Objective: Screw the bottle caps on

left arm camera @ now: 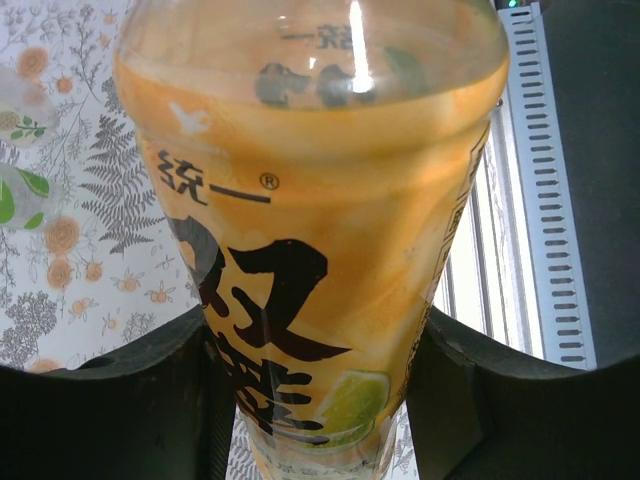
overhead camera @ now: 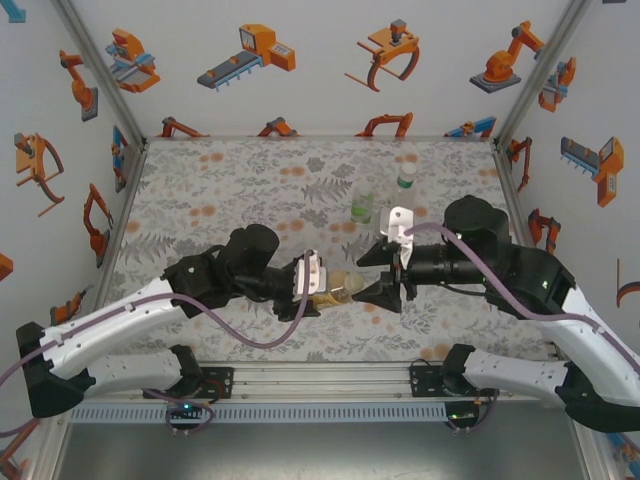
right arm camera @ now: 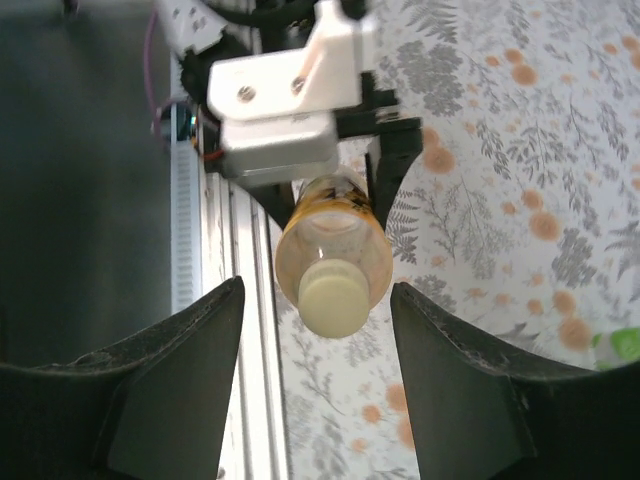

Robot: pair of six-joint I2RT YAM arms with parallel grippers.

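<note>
At centre frame the left gripper (overhead camera: 320,288) clamps the amber bottle (left arm camera: 320,280) sideways, while the right gripper (right arm camera: 315,300) stands parted at its pale cap (right arm camera: 335,298), holding nothing.

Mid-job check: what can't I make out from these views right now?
- Top view: left gripper covers part of the amber bottle.
- Right wrist: cap faces end-on; threads hidden, tightness unclear.
- Left wrist: bottle top cut off by upper edge.
- Top view: far-left bottle and far-right bottle too small to judge caps.
</note>
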